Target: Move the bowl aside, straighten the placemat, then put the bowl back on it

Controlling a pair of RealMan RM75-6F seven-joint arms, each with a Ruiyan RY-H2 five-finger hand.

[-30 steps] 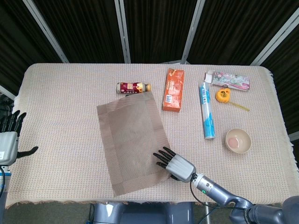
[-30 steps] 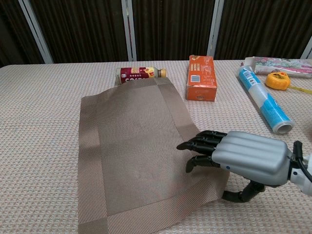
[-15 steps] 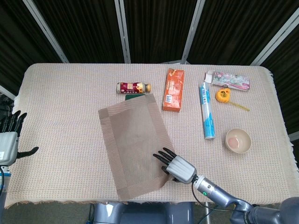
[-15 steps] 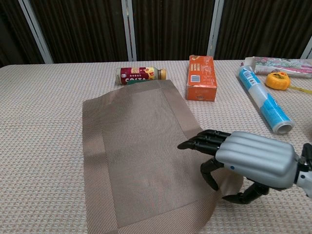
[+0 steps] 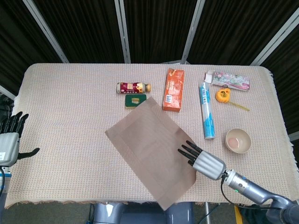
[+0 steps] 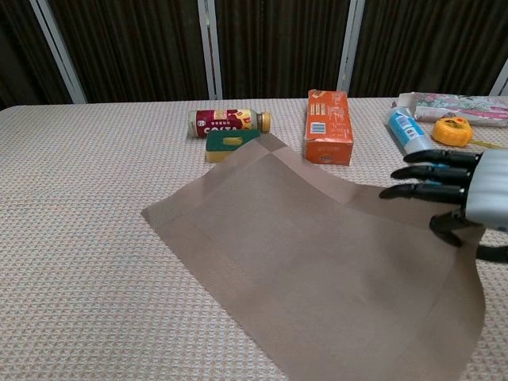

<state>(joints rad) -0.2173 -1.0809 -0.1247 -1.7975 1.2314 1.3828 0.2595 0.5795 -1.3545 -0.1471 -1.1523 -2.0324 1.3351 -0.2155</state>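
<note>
- My right robot hand (image 5: 204, 161) sits at the near right edge of the placemat (image 5: 152, 150), fingers (image 6: 425, 171) stretched out flat over the mat's right side. The chest view shows the thumb curled underneath and the mat edge lifting up toward the hand, so it looks like I've got that edge pinched, though the actual contact spot is hard to make out.
- The placemat is way crooked on the tabletop (image 5: 65, 116): rotated so one corner points at the near edge and actually hangs off it, and the opposite corner points toward the far side.
- My left robot hand (image 5: 9, 140) is way off at the left edge of the tabletop, fingers spread apart, holding nothing, well apart from everything.
- The bowl (image 5: 238, 140) sits off the mat on the right side, a bit beyond my right robot hand, upright, pinkish inside.
- Just left of the bowl there's a blue and white tube (image 5: 207, 110) lying lengthwise.
- Past the mat's far corner: a small green and yellow sponge (image 5: 135, 100) almost touching that corner, with a red bottle (image 5: 133, 87) lying on its side right behind it.
- An orange box (image 5: 174, 89) lies flat to the right of those.
- Far right corner has a yellow tape measure (image 5: 223, 95) and a flowery pack (image 5: 228, 79) behind it.
</note>
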